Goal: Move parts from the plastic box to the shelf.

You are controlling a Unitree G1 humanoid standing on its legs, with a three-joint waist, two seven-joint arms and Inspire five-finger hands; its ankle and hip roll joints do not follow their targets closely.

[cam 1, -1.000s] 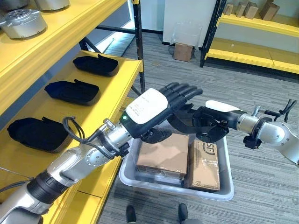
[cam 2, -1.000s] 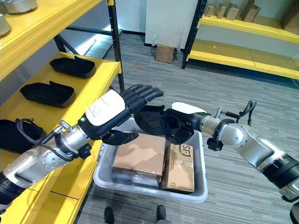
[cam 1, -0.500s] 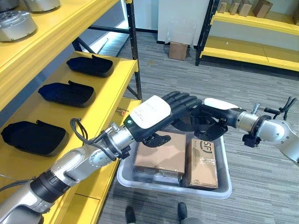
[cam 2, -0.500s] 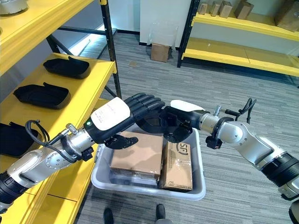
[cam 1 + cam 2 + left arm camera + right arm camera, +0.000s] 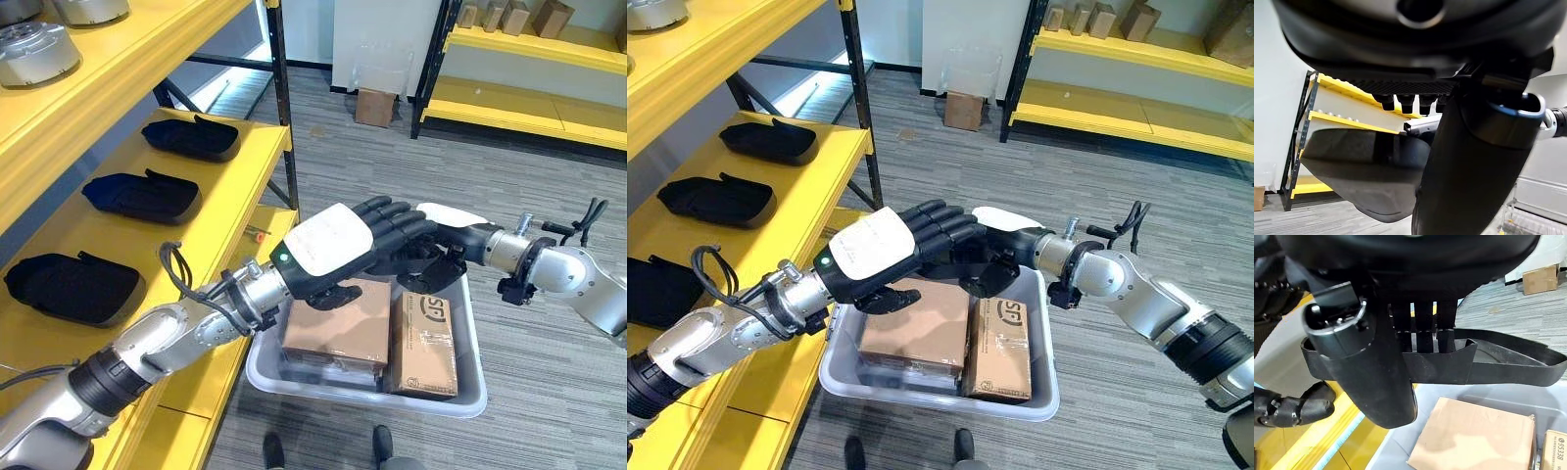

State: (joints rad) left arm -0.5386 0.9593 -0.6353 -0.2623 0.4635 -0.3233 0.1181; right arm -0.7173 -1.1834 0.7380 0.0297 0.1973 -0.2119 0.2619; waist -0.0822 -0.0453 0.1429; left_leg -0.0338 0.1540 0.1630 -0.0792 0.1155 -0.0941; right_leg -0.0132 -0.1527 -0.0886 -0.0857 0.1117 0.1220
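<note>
**Two hands meeting at a black tray above the plastic box**

A shallow black moulded plastic tray-shaped part [image 5: 1484, 364] is held in the air above the far edge of the translucent grey plastic box [image 5: 460, 397], which stands on the grey carpeted floor beside the yellow metal shelf [image 5: 230, 201]. The right hand [image 5: 1004, 257] has its fingers curled over the part's rim, with the thumb [image 5: 1359, 367] pressed against the outer wall, so the part is pinched between them. The left hand [image 5: 338, 250], with its white back cover uppermost, reaches across above the box; its fingers [image 5: 402, 220] lie straight and close together over the part, and its thumb is tucked beneath. Whether this hand touches the part cannot be told. Inside the box, a flat brown cardboard carton [image 5: 338, 328] lies at the shelf side and a narrower printed brown carton [image 5: 426, 343] lies just beside it. Three similar black parts [image 5: 142, 196] rest in a row along the shelf's middle level.
</note>
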